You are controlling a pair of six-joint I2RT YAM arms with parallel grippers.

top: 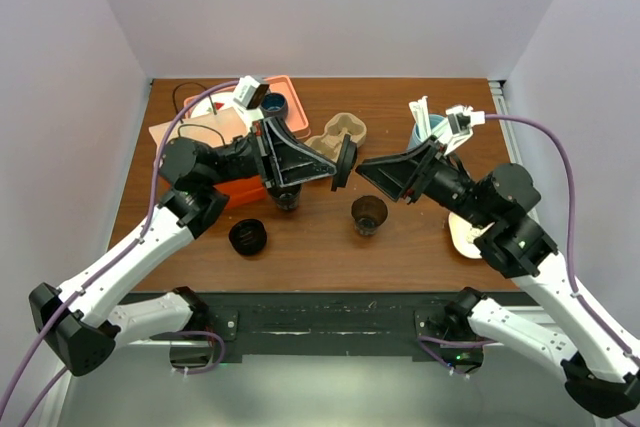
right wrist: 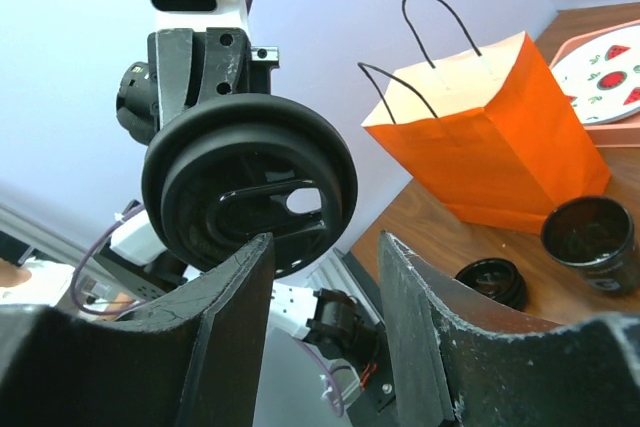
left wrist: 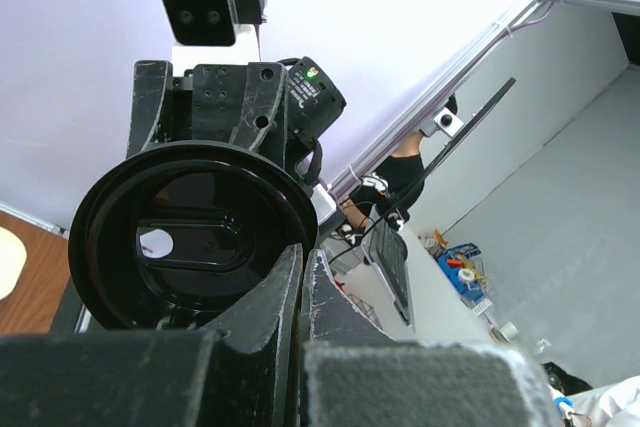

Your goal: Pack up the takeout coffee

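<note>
One black sip lid for the takeout coffee is held above the desk, pinched at its rim by the closed left claw, the right claw parted just short of its edge, while below sit two dark cups, one by the single orange bag, and one loose lid

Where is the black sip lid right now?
In the top view the black sip lid is held mid-air over the table's middle, pinched in the left gripper, just in front of the right gripper.
</note>
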